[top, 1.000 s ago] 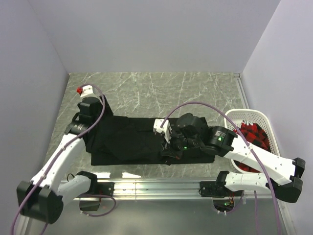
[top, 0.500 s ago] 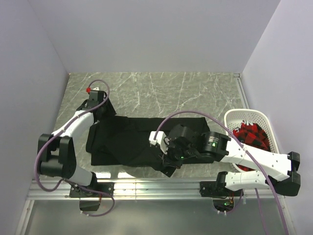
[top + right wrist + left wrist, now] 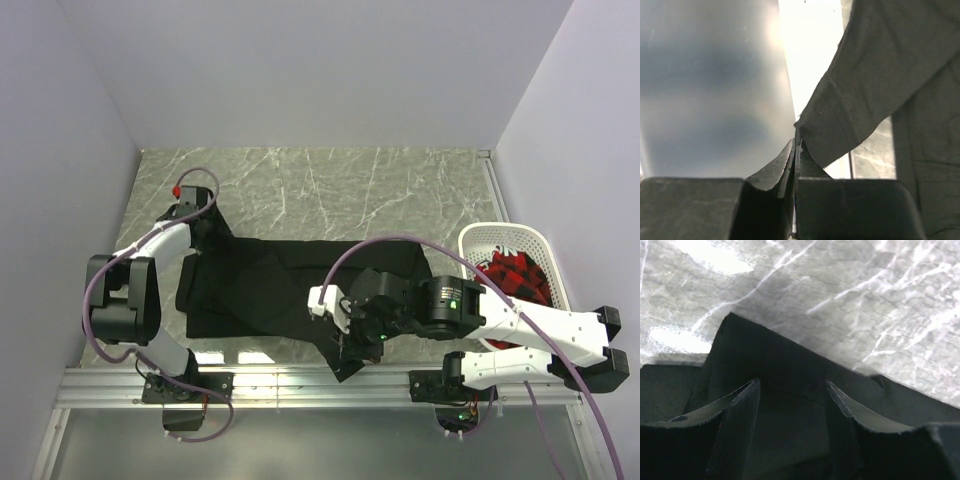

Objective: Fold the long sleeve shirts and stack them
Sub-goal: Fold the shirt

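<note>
A black long sleeve shirt (image 3: 265, 285) lies spread across the marble table. My right gripper (image 3: 347, 355) is shut on the edge of one sleeve (image 3: 875, 75), drawn out toward the table's near edge over the metal rail. In the right wrist view the right gripper (image 3: 797, 142) pinches the cloth right at its tips. My left gripper (image 3: 203, 232) is at the shirt's far left corner. It stands open in the left wrist view (image 3: 792, 387), its fingers (image 3: 747, 405) apart with flat black cloth (image 3: 790, 360) between and under them.
A white basket (image 3: 505, 237) holding red cloth (image 3: 515, 275) stands at the right side of the table. Grey walls close in the left, far and right sides. A metal rail (image 3: 260, 380) runs along the near edge.
My right gripper has pulled the sleeve from mid-shirt toward the near edge. The left arm has lowered its gripper to the shirt's far left corner, with its jaws narrower than before.
</note>
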### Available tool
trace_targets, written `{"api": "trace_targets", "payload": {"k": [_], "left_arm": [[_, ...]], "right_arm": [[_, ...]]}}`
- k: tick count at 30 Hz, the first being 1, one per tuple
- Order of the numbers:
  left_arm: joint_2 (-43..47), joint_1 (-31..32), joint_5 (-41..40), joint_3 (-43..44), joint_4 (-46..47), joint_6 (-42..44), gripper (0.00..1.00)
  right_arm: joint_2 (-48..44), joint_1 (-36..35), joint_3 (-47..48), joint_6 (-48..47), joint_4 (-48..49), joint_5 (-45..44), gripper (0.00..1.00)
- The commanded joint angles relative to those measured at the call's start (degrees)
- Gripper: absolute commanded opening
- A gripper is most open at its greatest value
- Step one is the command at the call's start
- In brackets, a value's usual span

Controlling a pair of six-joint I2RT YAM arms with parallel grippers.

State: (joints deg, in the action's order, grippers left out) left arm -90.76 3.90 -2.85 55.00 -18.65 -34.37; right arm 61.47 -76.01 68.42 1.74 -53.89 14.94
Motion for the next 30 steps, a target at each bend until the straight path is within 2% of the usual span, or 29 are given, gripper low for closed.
{"api": "trace_targets", "payload": {"k": [1,14,24,30], "left_arm": [[-0.7,-0.8,-0.2,0.9,1.9,-0.8,0.59],[-2.0,-3.7,-5.7,-0.4,0.2,-3.2,0.55],[2.9,-6.0,-5.5,-1.9,1.2,-4.1,0.66],[3.3,-6.9,-5.1,-2.5,1.8,-4.5,0.67]], "right_arm": [[-1.4,-1.9,2.6,1.8,-1.2,1.7,0.00],[1.2,-4.2,0.5,3.1,-1.8,4.1,0.00],[-0.9,-6.5,4.7,4.8,-7.0,1.5,0.00],[-1.0,-6.5,2.9,4.6,-7.0,1.4,0.00]]}}
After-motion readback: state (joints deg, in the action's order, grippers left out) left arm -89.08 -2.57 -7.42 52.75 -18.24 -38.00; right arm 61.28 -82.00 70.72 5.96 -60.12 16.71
